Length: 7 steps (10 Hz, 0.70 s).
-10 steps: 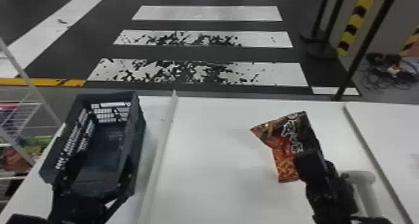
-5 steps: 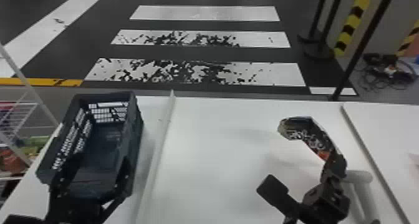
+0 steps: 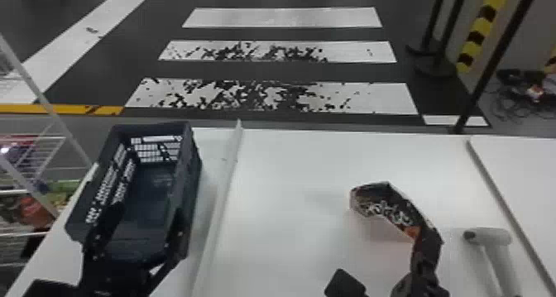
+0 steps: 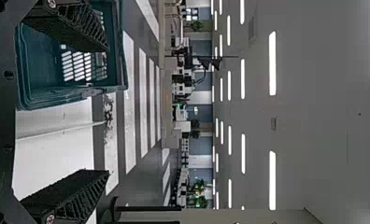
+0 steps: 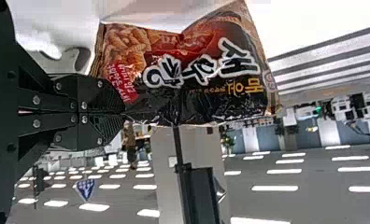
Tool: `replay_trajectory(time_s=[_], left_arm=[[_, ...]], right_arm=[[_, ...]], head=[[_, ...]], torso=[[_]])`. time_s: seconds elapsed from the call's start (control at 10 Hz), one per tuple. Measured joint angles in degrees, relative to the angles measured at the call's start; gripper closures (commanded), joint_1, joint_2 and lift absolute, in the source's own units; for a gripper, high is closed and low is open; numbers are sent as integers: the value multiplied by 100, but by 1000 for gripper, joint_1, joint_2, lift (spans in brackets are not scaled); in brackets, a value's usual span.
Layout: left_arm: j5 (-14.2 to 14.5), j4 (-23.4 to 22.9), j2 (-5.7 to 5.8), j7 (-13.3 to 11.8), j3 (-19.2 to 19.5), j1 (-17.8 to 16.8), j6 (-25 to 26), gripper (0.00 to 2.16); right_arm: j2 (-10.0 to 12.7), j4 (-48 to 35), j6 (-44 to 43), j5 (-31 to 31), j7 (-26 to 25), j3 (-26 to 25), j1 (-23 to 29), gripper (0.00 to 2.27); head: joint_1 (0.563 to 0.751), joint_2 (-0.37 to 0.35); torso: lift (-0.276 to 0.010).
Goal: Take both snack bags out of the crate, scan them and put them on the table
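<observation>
The right gripper [image 3: 426,257] is closed, its fingers pressed together on one edge of a snack bag [image 3: 389,205]. In the right wrist view, the right gripper [image 5: 122,112] has the bag's rim pinched at its fingertips, and the black and red printed face spreads out beyond them. In the head view the bag reaches forward from the gripper and toward the robot's left, over the white table [image 3: 298,234]. Just to the right of this gripper lies a pale scanner [image 3: 490,236], its handle pointing back toward the robot.

The left gripper [image 3: 151,203] has its fingers spread wide apart with nothing between them in its hold. It is at the near part of the dark blue crate [image 3: 192,168], which extends forward from it; whether a finger touches the crate cannot be told. A raised white strip [image 3: 225,180] runs along the table between the two grippers, nearer the left one. To the left of the left gripper, past the crate, stands a white wire rack [image 3: 41,139] with colorful packets in it.
</observation>
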Motion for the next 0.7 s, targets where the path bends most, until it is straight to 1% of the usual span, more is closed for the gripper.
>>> replay_trajectory(time_s=[0.1, 0.2, 0.3, 0.4, 0.5, 0.6, 0.7], left_arm=[[6, 15, 1, 0, 0, -8, 0, 66], [14, 50, 1, 0, 2, -29, 0, 66], [20, 76, 1, 0, 1, -45, 0, 66], [26, 100, 1, 0, 1, -62, 0, 66], [38, 115, 3, 0, 0, -75, 0, 66], [57, 134, 13, 0, 0, -91, 0, 63], [66, 149, 17, 0, 0, -103, 0, 63]], right_arm=[[-47, -106, 8, -126, 9, 184, 77, 1450], [-96, -249, 2, -286, 47, 360, 153, 691], [-150, -389, -9, -420, 189, 453, 205, 56], [-188, -528, -39, -606, 294, 492, 251, -2], [-198, -645, -44, -749, 492, 483, 285, 29], [-231, -884, -43, -975, 719, 411, 351, 36], [-267, -1224, -39, -1262, 1068, 270, 443, 36]], head=[[695, 147], [695, 178], [695, 189], [695, 209], [695, 223], [695, 232], [695, 236]], torso=[[-92], [-92], [-92], [-92], [-92], [-92], [-92]])
